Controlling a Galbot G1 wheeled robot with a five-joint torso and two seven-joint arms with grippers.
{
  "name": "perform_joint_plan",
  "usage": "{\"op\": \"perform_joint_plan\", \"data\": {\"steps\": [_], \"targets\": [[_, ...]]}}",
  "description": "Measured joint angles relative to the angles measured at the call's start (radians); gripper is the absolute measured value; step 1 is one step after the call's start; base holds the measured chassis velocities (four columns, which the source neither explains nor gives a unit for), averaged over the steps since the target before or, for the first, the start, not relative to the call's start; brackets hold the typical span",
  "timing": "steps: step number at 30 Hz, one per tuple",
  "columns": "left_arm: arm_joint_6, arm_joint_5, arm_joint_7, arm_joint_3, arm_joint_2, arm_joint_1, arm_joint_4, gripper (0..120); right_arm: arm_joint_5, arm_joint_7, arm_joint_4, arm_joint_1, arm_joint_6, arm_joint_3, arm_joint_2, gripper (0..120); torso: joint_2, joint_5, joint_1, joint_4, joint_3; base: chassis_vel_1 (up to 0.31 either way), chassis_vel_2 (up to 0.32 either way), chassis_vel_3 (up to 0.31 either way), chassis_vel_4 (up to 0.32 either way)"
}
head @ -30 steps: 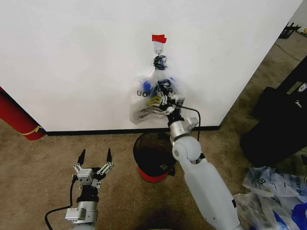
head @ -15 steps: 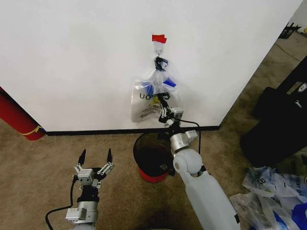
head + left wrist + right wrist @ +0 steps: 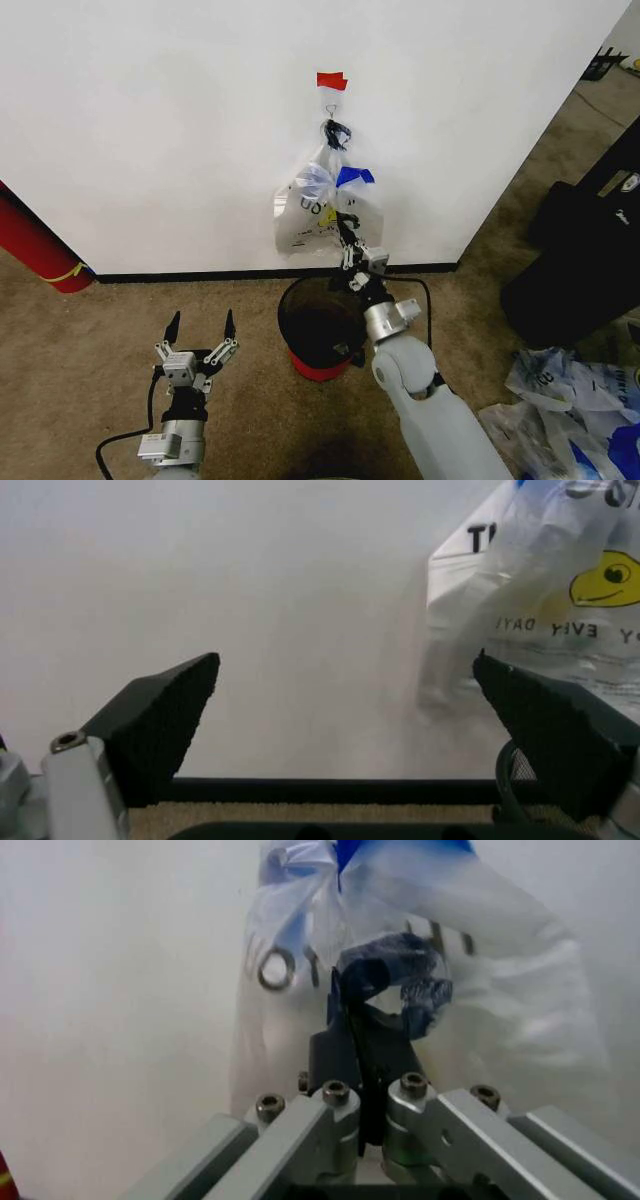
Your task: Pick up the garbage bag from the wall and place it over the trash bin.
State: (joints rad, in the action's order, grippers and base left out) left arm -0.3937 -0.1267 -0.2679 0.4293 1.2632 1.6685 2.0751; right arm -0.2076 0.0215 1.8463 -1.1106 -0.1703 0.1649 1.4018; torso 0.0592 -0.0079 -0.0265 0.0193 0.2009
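The left hand [image 3: 200, 325] is held spread wide above the carpet. The bin [image 3: 318, 328] is seen at the wall [image 3: 150, 120], under the hung bag [image 3: 318, 205]. The bag's dark strip is pinched in the clenched right hand [image 3: 347, 232].

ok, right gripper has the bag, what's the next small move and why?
Probably lower the right gripper slightly and ease off the wall: its fingers are shut on the garbage bag, whose dark handles hang on the hook, with the trash bin right below. Left gripper idles open, low.
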Motion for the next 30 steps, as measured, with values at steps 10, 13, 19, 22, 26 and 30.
{"op": "perform_joint_plan", "data": {"steps": [10,13,19,22,26,30], "targets": [[0.000,-0.002,0.001,-0.007,-0.006,-0.007,0.001,100,0.062,-0.033,0.074,-0.157,-0.056,0.063,-0.032,0,0.000,0.0000,0.000,0.0000,0.000,0.000,0.000,0.000,0.000],[0.001,-0.003,0.002,-0.010,-0.008,-0.011,0.000,100,0.092,-0.060,0.101,-0.238,-0.096,0.104,-0.040,0,0.000,0.0000,0.000,-0.0002,0.000,0.000,0.000,0.000,0.000],[0.001,-0.005,0.003,-0.014,-0.008,-0.016,-0.004,100,0.133,-0.092,0.132,-0.359,-0.174,0.171,-0.042,0,0.000,0.0000,0.000,0.0000,0.000,0.000,0.000,0.000,0.000],[0.001,-0.008,0.004,-0.015,-0.009,-0.018,-0.008,100,0.152,-0.100,0.144,-0.409,-0.217,0.197,-0.036,0,0.000,0.0000,0.000,-0.0001,0.000,0.000,0.000,0.000,0.000],[0.001,-0.011,0.005,-0.016,-0.009,-0.019,-0.008,100,0.181,-0.109,0.150,-0.455,-0.261,0.210,-0.026,0,0.000,-0.0001,0.000,-0.0001,0.000,0.000,0.000,0.000,0.000],[0.001,-0.016,0.006,-0.016,-0.010,-0.019,-0.008,100,0.224,-0.114,0.148,-0.505,-0.313,0.219,-0.014,0,0.000,-0.0001,0.000,0.0000,0.000,0.000,0.000,0.000,0.000]]}}
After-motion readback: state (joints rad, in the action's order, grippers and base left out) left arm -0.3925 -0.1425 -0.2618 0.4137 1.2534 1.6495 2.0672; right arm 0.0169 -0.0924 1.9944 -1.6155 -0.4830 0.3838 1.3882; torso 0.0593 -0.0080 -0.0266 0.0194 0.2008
